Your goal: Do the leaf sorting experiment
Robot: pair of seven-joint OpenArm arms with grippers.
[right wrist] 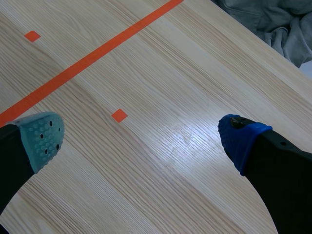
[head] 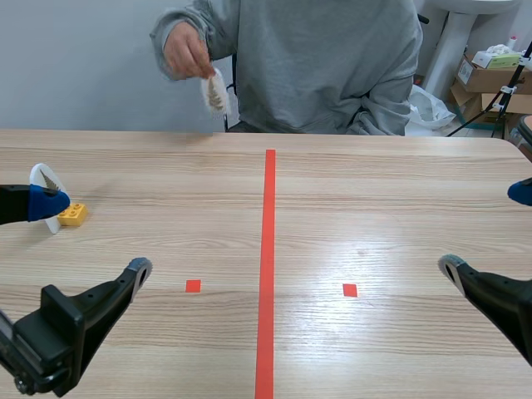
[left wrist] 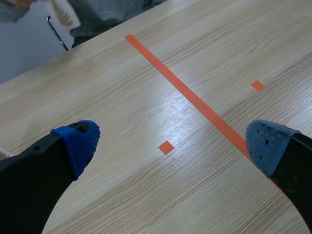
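Across the table a person's hand (head: 184, 51) holds up a pale oval leaf piece (head: 215, 91) above the far edge; it also shows far ahead of my left gripper as the leaf piece (left wrist: 63, 13). At the far left a white oval card (head: 41, 181) with a dark mark stands by a yellow brick (head: 73, 214), partly hidden by my left finger's blue pad. My left gripper (head: 93, 237) (left wrist: 173, 146) is open over bare table near a small orange square. My right gripper (head: 488, 230) (right wrist: 141, 141) is open too, with nothing between its fingers.
An orange-red tape line (head: 268, 266) runs down the middle of the wooden table (head: 374, 216), with a small square mark on each side. One of the person's grey sleeves is near the far edge. Cardboard boxes (head: 490, 79) stand beyond the far right corner.
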